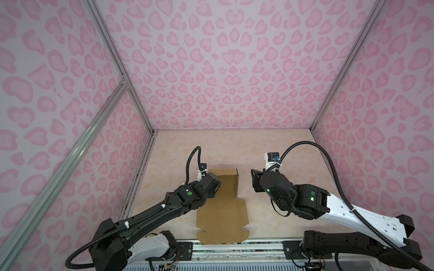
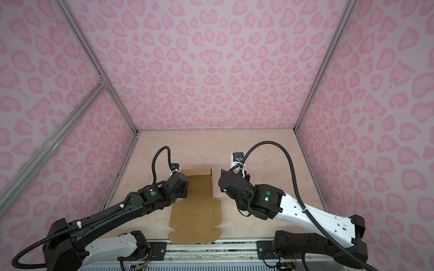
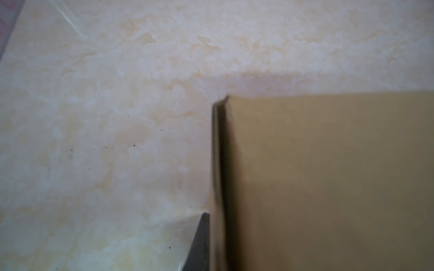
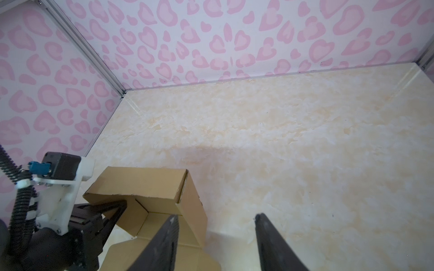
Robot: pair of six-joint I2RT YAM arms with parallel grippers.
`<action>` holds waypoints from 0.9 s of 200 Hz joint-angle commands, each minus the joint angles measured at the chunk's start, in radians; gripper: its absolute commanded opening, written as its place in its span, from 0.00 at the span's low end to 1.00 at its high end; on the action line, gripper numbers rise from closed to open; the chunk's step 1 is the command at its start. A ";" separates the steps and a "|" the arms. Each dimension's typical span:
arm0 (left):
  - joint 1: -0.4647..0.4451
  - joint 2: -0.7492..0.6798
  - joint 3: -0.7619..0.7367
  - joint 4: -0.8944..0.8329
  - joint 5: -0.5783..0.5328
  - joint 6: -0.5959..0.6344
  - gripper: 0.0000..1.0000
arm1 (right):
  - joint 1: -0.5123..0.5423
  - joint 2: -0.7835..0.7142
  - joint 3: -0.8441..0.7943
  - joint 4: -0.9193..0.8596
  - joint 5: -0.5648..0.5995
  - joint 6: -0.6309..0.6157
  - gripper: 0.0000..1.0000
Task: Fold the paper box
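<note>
Since both top views take in the whole scene, we get a pretty clear read of the paper box (image 1: pixel 223 212) (image 2: pixel 196 212): it sits on the marble-look worktop (image 1: pixel 281 150), near the front and roughly in the middle, between the two arms. Only half of it is a box so far. The far half has its walls stood up, while the near half lies flat as a sheet, with its tabbed end reaching the metal rail (image 1: pixel 258 246) at the front edge of the worktop.

The left claw (image 4: pixel 123 203) is at the left side wall of the raised half, and it's pressed together on that wall. In the left wrist view we see one dark finger (image 3: pixel 199 241) snug against the outside of the cardboard; the other finger is hidden behind the wall, so we only get the pinch from one side. From the right wrist view the same claw reaches in at the box's left edge, tips right on the cardboard.

The right claw (image 4: pixel 216 215) is spread and holding nothing. Its two fingers frame a bit of bare worktop just beside the right wall of the box; one finger overlaps the cardboard in that view, but we can't tell whether it's touching. Pink heart-print walls (image 1: pixel 234 70) all round.
</note>
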 commanded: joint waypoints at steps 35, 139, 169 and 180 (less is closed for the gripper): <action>0.025 0.027 0.018 0.036 0.216 0.060 0.04 | -0.020 0.005 -0.049 0.007 -0.087 -0.011 0.54; 0.035 0.092 0.034 0.021 0.259 0.075 0.10 | -0.020 0.028 -0.083 0.043 -0.130 0.007 0.54; 0.036 0.093 0.039 0.020 0.261 0.073 0.12 | -0.020 0.035 -0.085 0.048 -0.138 0.010 0.55; 0.035 0.096 0.041 0.021 0.263 0.075 0.15 | -0.020 0.035 -0.088 0.050 -0.142 0.011 0.54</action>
